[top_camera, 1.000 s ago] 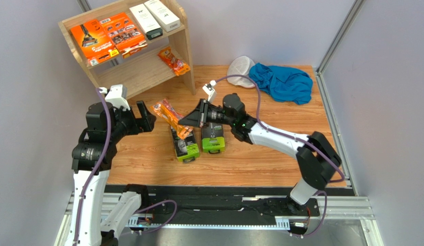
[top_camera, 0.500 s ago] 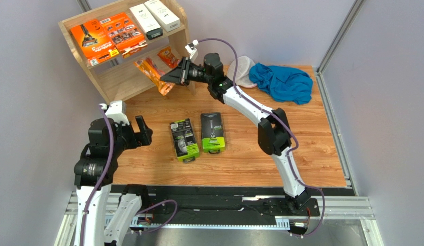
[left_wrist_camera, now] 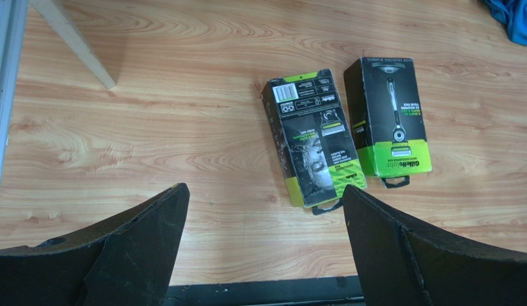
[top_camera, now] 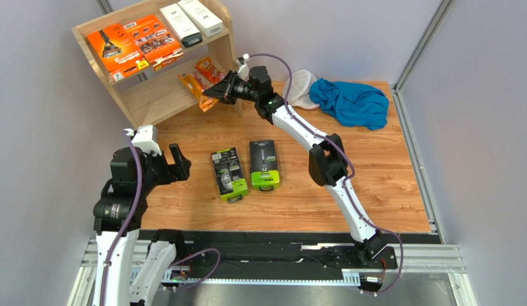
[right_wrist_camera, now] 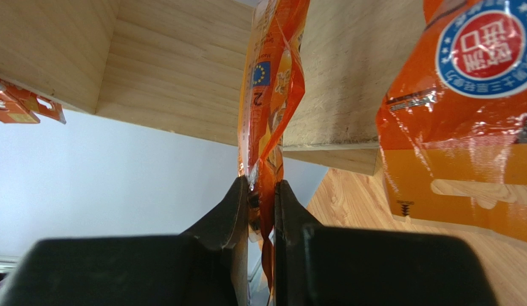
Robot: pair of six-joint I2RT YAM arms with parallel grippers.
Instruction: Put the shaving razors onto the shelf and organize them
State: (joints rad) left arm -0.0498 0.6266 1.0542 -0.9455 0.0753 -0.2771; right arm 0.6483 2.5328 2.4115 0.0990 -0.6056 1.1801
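Top external view: the right gripper [top_camera: 215, 92] reaches to the front of the shelf [top_camera: 231, 46], its jaws pinched nearly together on a small orange packet [top_camera: 195, 85] at the lower tier's edge. A second small orange packet [top_camera: 212, 67] lies on that tier, just beside it. Whether the held packet touches the plank cannot be told.

In the right wrist view the fingers [right_wrist_camera: 237, 210] clamp the packet's thin lower edge (the foil stands on edge between them), with the other packet to the right.

On the upper tier lie two flat orange packs [top_camera: 116, 51] [top_camera: 155, 39] and two white boxes [top_camera: 180, 25] [top_camera: 201, 16].

The left gripper [top_camera: 177, 159] hangs above the table [top_camera: 374, 166], jaws spread wide and holding nothing. Two black-and-lime packs [left_wrist_camera: 314, 146] [left_wrist_camera: 390, 124] lie flat side by side on the table.
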